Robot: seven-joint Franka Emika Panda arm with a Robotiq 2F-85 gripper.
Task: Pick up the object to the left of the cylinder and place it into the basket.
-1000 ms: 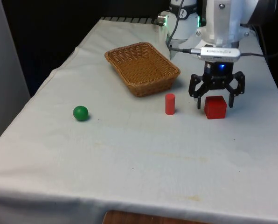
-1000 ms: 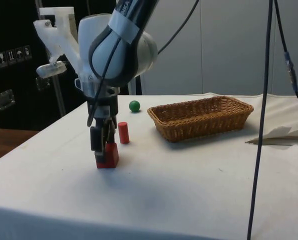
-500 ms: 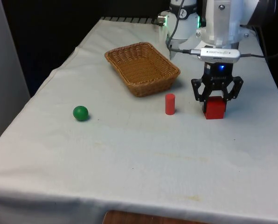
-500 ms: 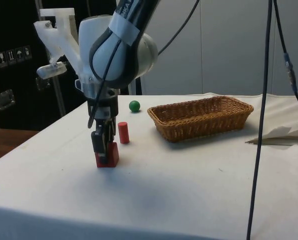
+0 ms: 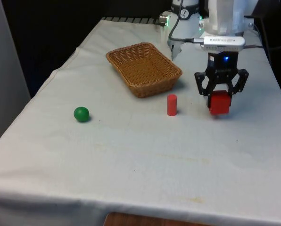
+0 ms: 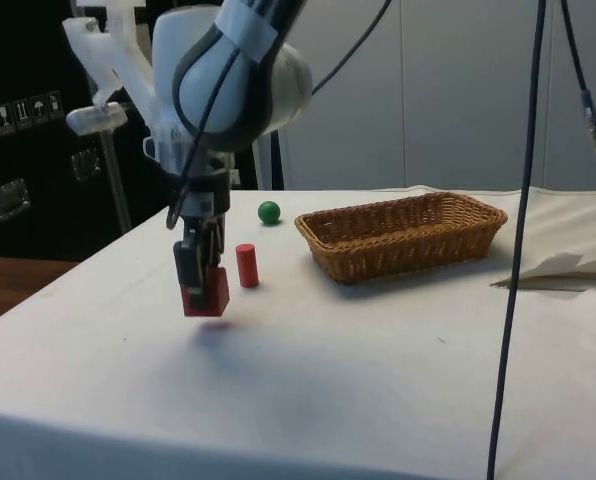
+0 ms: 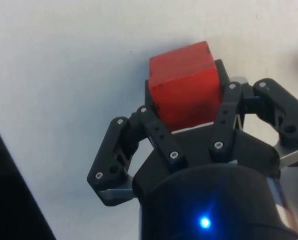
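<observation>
Once tabled, red cube (image 5: 219, 103) now aloft

Green ball (image 5: 81, 114) on the white cloth (image 5: 131, 155) (well apart).

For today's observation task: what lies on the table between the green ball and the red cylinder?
Nothing: in the front view the white cloth is bare between the green ball and the red cylinder.
</observation>
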